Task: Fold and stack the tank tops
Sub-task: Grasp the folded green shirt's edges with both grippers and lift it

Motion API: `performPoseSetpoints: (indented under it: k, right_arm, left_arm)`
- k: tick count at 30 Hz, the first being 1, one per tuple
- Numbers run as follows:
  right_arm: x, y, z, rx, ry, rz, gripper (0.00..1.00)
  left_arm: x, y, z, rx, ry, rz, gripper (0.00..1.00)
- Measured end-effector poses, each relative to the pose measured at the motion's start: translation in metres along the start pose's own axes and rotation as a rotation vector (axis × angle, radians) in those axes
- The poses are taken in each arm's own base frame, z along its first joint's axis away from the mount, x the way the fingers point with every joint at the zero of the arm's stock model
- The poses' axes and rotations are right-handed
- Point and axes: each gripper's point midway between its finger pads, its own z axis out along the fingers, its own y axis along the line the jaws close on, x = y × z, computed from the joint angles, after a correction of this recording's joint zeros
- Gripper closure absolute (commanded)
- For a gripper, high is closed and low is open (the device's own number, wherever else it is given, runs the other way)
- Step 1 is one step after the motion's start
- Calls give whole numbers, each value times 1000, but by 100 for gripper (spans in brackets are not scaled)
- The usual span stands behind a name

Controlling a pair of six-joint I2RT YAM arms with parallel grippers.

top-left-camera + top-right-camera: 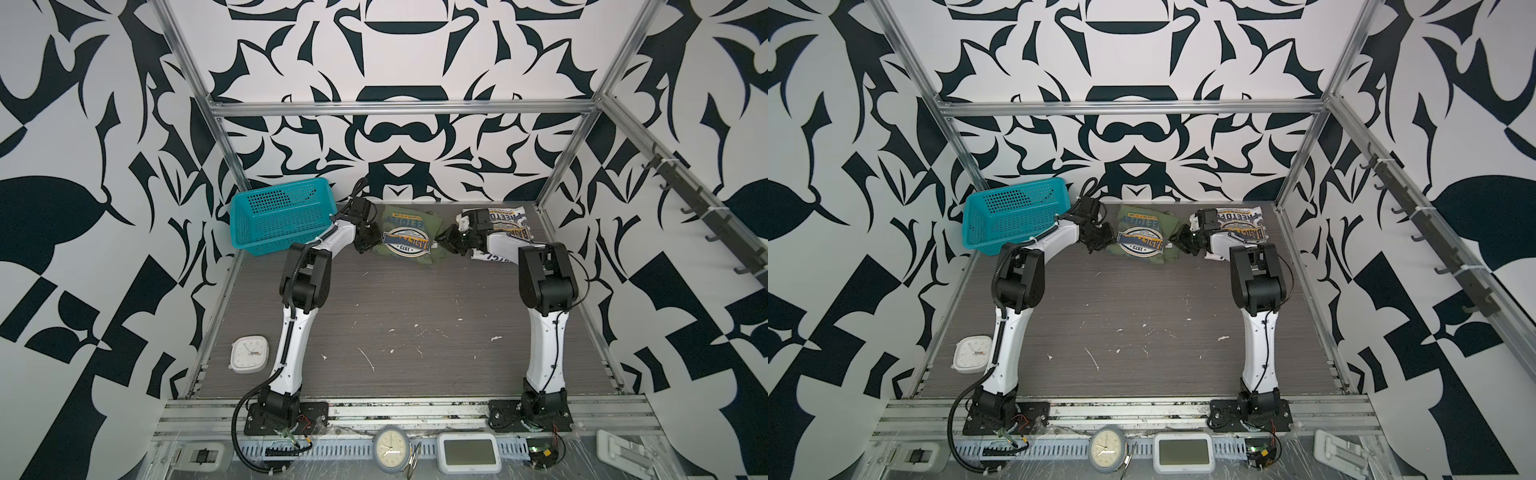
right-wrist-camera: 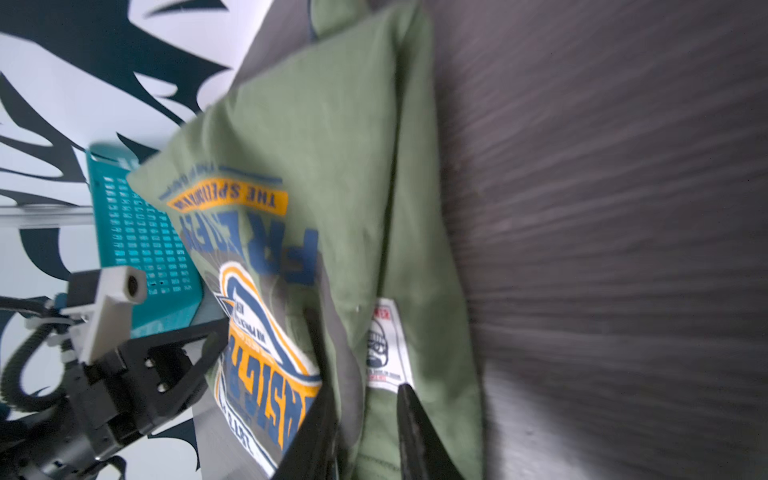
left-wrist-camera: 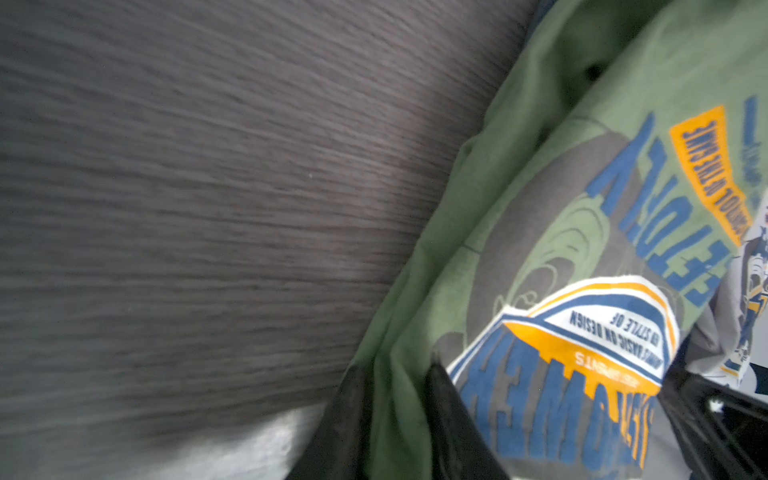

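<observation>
Left gripper [image 3: 395, 374], right gripper [image 2: 363, 395] part open at olive top [image 1: 397, 222].

bright even light, faint shadows, top views bowed at edges, table [image 3: 174, 216] smeared in wrist views

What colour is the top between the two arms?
The tank top is olive green with a blue-and-yellow badge; clearest in the right wrist view.

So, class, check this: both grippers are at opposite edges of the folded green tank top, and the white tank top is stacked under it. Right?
Wrong on the stacking. Both top views show the white tank top lying apart, right of the green tank top, partly behind the right arm. The left gripper and right gripper are part open at the green one's opposite edges.
</observation>
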Motion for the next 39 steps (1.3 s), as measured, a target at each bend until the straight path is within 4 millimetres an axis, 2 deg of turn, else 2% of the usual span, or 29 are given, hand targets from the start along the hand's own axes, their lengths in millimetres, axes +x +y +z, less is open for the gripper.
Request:
performPoseSetpoints:
  k: [2,6,11,17,20,25,29,36,39]
  right_arm:
    - [-2,2,0,-12,-5,0,71]
    - [6,5,7,-25,19,-5,71]
    - [20,-2,19,-16,57,7,73]
    - [29,1,25,-22,82,1,85]
    - [30,1,26,-24,85,-3,97]
    - [31,0,25,-8,85,-16,100]
    - [29,1,15,29,71,-38,100]
    - [7,35,-27,9,-16,-106,100]
    - [2,34,-36,12,-31,-108,100]
  left_arm:
    - [0,0,0,1,-2,1,71]
    - [-1,-1,0,2,-2,0,71]
    - [-1,-1,0,2,-2,0,71]
    - [0,0,1,2,-1,-3,72]
    - [1,-1,1,4,1,-4,77]
    - [1,-2,2,-3,-5,-5,91]
    - [-1,2,2,-30,-21,1,97]
    - [0,6,5,-50,-35,7,98]
    - [0,7,5,-51,-36,8,100]
